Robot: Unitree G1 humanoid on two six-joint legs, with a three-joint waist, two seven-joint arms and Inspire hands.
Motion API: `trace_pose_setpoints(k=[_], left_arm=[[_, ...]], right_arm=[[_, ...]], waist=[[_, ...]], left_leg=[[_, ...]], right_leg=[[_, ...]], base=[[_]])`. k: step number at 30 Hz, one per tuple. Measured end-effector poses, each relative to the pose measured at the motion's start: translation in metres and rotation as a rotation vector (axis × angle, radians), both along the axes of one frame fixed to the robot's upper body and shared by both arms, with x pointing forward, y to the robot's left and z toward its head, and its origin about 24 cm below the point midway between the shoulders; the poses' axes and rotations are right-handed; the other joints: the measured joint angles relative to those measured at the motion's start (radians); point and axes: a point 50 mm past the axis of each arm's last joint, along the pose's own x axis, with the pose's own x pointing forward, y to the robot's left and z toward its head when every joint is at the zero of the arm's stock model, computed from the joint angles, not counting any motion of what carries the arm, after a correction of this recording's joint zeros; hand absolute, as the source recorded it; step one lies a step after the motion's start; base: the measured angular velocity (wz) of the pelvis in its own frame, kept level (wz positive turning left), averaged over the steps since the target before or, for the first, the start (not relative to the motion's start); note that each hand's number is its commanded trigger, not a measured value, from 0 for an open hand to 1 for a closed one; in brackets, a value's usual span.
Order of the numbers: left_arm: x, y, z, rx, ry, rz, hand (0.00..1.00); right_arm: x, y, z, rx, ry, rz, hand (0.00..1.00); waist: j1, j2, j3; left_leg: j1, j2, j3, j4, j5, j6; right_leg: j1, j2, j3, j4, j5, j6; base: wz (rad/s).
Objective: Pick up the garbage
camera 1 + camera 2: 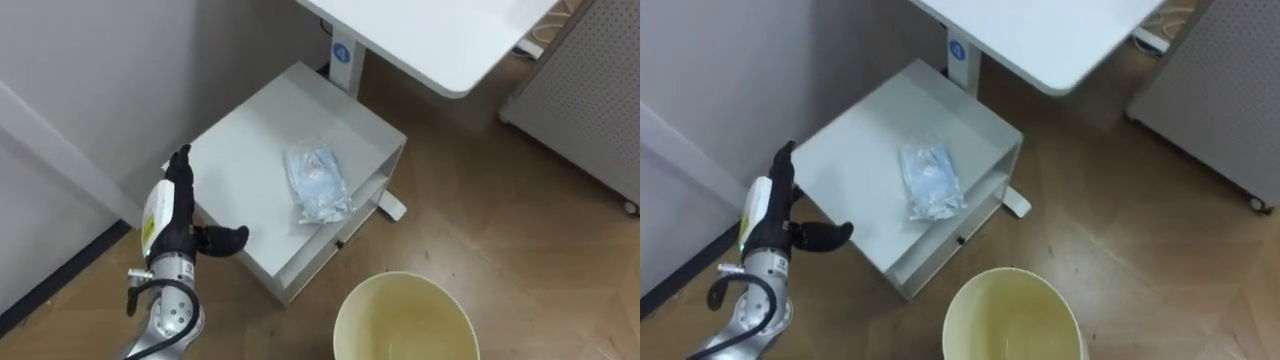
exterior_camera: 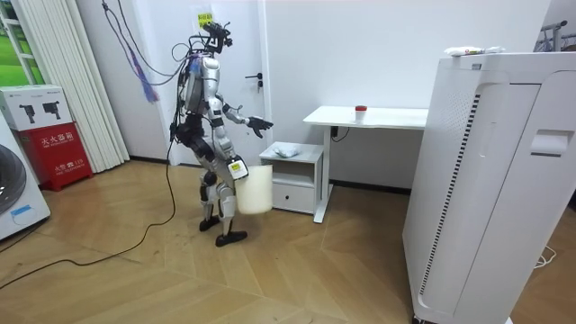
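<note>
A crumpled clear and pale-blue plastic bag (image 1: 318,183) lies on top of a low white cabinet (image 1: 245,150), near its right front edge. My left hand (image 1: 178,215) hovers open over the cabinet's left front corner, fingers straight and thumb spread, a hand's length left of the bag. A cream bucket (image 1: 410,320) hangs below the cabinet's front, mouth up and nothing inside. In the room view I stand facing the cabinet (image 2: 297,175) with the left hand (image 2: 261,124) stretched toward it. My right hand (image 2: 237,169) is low at my hip against the bucket (image 2: 256,191).
A white desk (image 1: 430,35) stands right behind the cabinet, its leg (image 1: 350,60) beside it. A tall white and grey appliance (image 1: 590,90) stands on the wooden floor to the right. The wall runs along the left.
</note>
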Motion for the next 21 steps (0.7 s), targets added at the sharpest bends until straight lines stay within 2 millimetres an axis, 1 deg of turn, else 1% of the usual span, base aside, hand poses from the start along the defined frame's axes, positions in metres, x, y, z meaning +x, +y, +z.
trace_pose_setpoints(k=[3, 6, 9, 11, 13, 15, 16, 18, 19, 21], left_arm=[[0.005, 0.001, 0.003, 0.011, 0.011, 0.006, 0.0], [0.009, -0.001, 0.007, 0.032, -0.005, -0.001, 0.0], [0.011, -0.001, 0.01, 0.041, -0.014, -0.002, 0.0], [0.011, -0.001, 0.01, 0.064, -0.012, -0.019, 0.0], [0.01, -0.002, 0.008, 0.078, 0.0, -0.027, 0.0], [0.008, 0.003, 0.003, 0.087, 0.03, -0.013, 0.0], [0.008, 0.004, 0.002, 0.089, 0.033, -0.01, 0.0], [0.008, 0.004, 0.003, 0.103, 0.035, -0.015, 0.0], [0.009, 0.004, 0.003, 0.111, 0.038, -0.021, 0.0], [0.012, 0.002, 0.006, 0.128, 0.034, -0.032, 0.0]], right_arm=[[0.004, -0.002, 0.004, 0.009, -0.028, -0.002, 1.0], [0.004, -0.004, 0.004, 0.013, -0.037, -0.029, 1.0], [0.004, -0.005, 0.005, 0.017, -0.046, -0.052, 1.0], [0.004, -0.005, 0.005, 0.019, -0.051, -0.068, 1.0], [0.005, -0.005, 0.005, 0.024, -0.056, -0.078, 1.0], [0.005, -0.004, 0.005, 0.027, -0.056, -0.079, 1.0], [0.005, -0.004, 0.005, 0.028, -0.056, -0.08, 1.0], [0.006, -0.004, 0.005, 0.036, -0.061, -0.09, 1.0], [0.005, -0.004, 0.005, 0.034, -0.059, -0.092, 1.0], [0.006, -0.002, 0.005, 0.042, -0.063, -0.111, 1.0]], waist=[[-0.019, 0.0, 0.0024], [-0.03, -0.001, 0.0031], [-0.044, -0.003, 0.0043], [-0.049, -0.003, 0.0045], [-0.049, -0.01, 0.0081], [-0.056, -0.011, 0.0088], [-0.059, -0.011, 0.0087], [-0.077, -0.011, 0.0089], [-0.078, -0.012, 0.009], [-0.083, -0.012, 0.009]], left_leg=[[-0.032, 0.014, 0.004, 0.047, -0.019, 0.0], [-0.056, 0.024, 0.005, 0.078, -0.028, -0.002], [-0.085, 0.033, -0.005, 0.121, -0.042, -0.007], [-0.105, 0.042, -0.009, 0.15, -0.053, -0.01], [-0.116, 0.048, -0.009, 0.177, -0.065, -0.014], [-0.136, 0.065, -0.012, 0.219, -0.085, -0.021], [-0.143, 0.069, -0.014, 0.226, -0.088, -0.023], [-0.166, 0.07, -0.021, 0.244, -0.09, -0.024], [-0.17, 0.072, -0.02, 0.247, -0.091, -0.024], [-0.191, 0.083, -0.014, 0.264, -0.093, -0.026]], right_leg=[[-0.034, 0.001, -0.003, 0.041, -0.015, -0.007], [-0.061, 0.003, 0.0, 0.073, -0.031, -0.012], [-0.088, 0.004, -0.005, 0.109, -0.049, -0.02], [-0.107, 0.006, -0.007, 0.137, -0.064, -0.023], [-0.126, 0.007, -0.002, 0.17, -0.079, -0.028], [-0.145, 0.015, -0.003, 0.207, -0.099, -0.035], [-0.151, 0.016, -0.005, 0.214, -0.103, -0.038], [-0.173, 0.014, -0.008, 0.24, -0.116, -0.042], [-0.177, 0.013, -0.009, 0.246, -0.118, -0.044], [-0.199, 0.017, -0.012, 0.261, -0.124, -0.05]], base=[[-0.08], [-0.02], [0.03], [0.0], [-0.03], [-0.07], [0.0], [0.1], [0.04], [0.0]])
